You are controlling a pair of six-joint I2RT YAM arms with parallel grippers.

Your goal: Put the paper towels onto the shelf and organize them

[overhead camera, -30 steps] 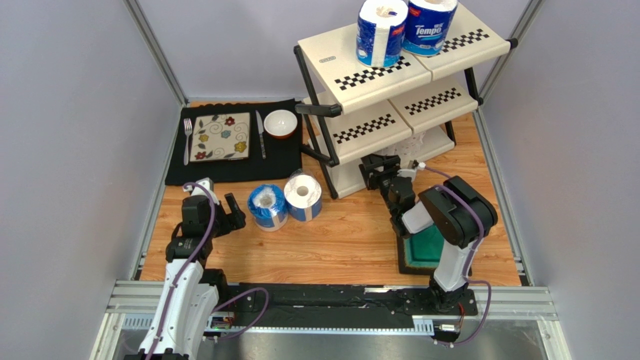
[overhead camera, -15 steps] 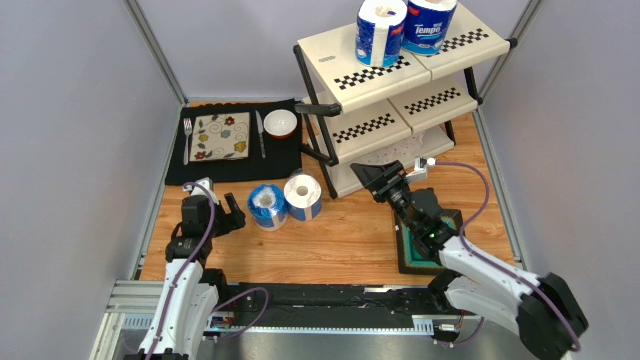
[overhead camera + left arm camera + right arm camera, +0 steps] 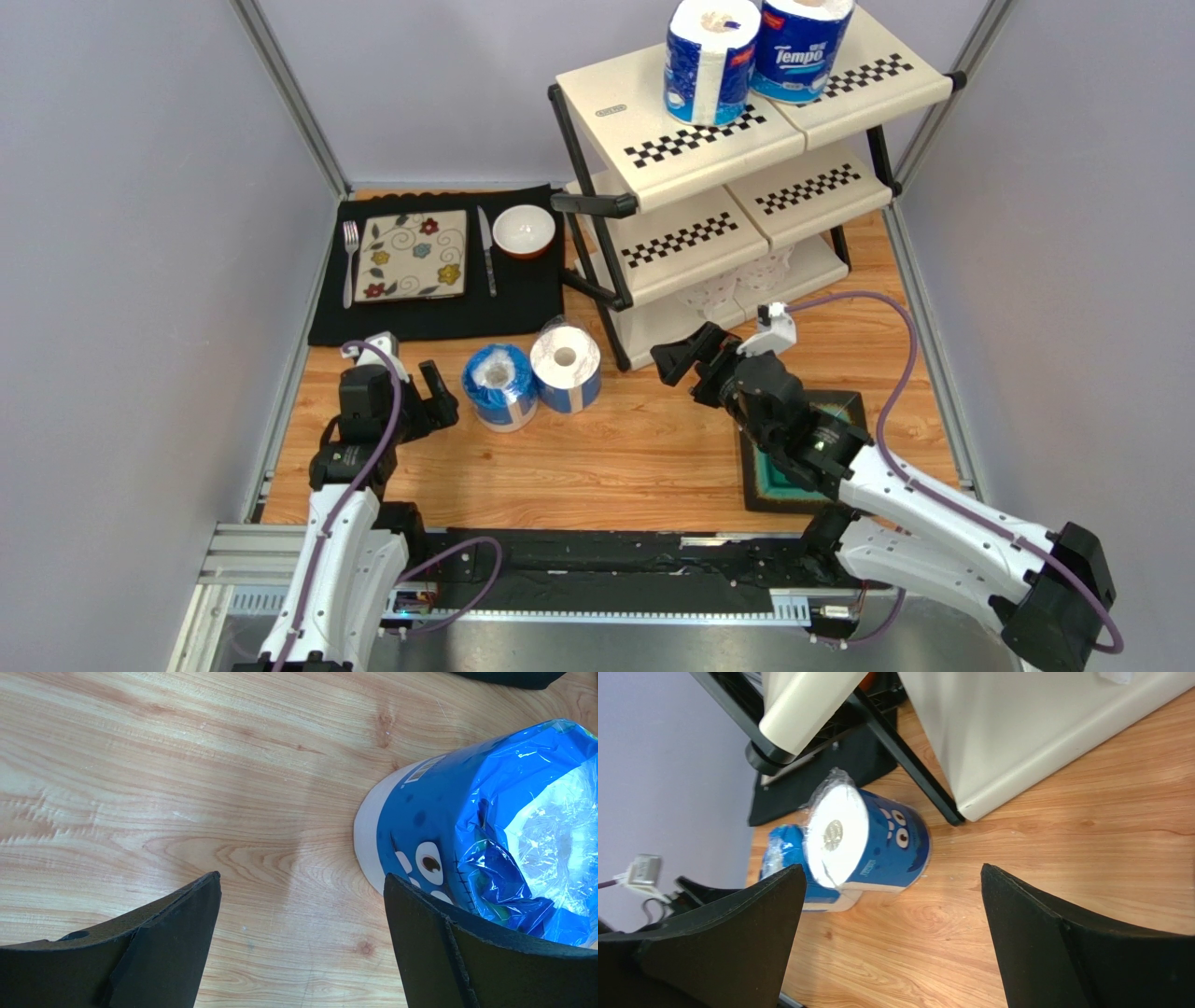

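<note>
Right gripper [image 3: 679,359] spread wide, empty; straddle upright blue-wrapped white paper roll [image 3: 565,368] mid-height, clear of black tubular shelf leg [image 3: 906,757]; left gripper [image 3: 298,910] also spread

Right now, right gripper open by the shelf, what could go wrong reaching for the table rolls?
The right gripper sits close to the shelf's black leg; swinging across could clip it. The crinkled roll seems to touch its neighbour, so grasping one may topple the other. The left gripper flanks the same pair; arms might collide.
</note>
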